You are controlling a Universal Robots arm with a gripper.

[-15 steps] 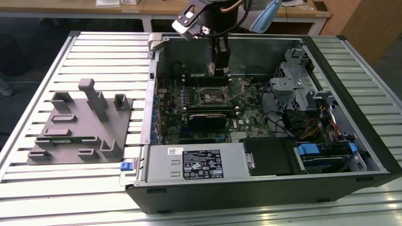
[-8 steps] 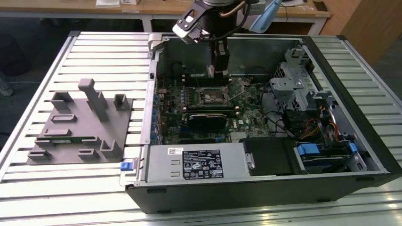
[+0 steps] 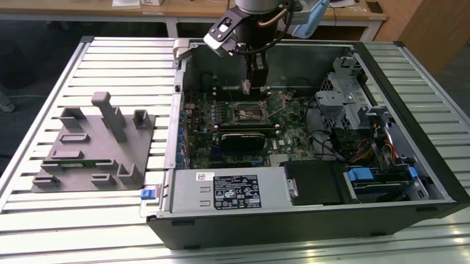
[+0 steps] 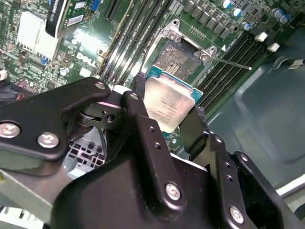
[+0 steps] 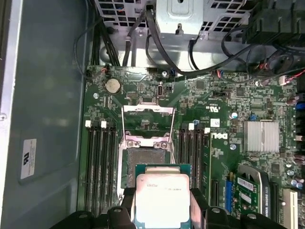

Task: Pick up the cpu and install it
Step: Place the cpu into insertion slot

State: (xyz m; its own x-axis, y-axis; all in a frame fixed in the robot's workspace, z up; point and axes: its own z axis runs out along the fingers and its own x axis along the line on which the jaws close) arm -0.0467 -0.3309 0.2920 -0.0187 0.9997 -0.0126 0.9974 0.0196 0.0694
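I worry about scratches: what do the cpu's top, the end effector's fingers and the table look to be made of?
The cpu: silvery-white top with soft sheen, likely metal; green rim, probably circuit board. The end effector, shut on it: fingers matt black with bright screws, metal or hard plastic, unclear which. The table: pale grey ribbed slats, dull sheen, likely aluminium.

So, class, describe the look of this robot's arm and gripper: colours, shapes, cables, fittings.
The gripper is matte black, built of angular linked bars. Its fingers carry rows of small holes, and silver screw heads mark the joints. In the exterior view the arm is a grey cylinder with a light blue cap, a dark cable beside it and a white box at the wrist.
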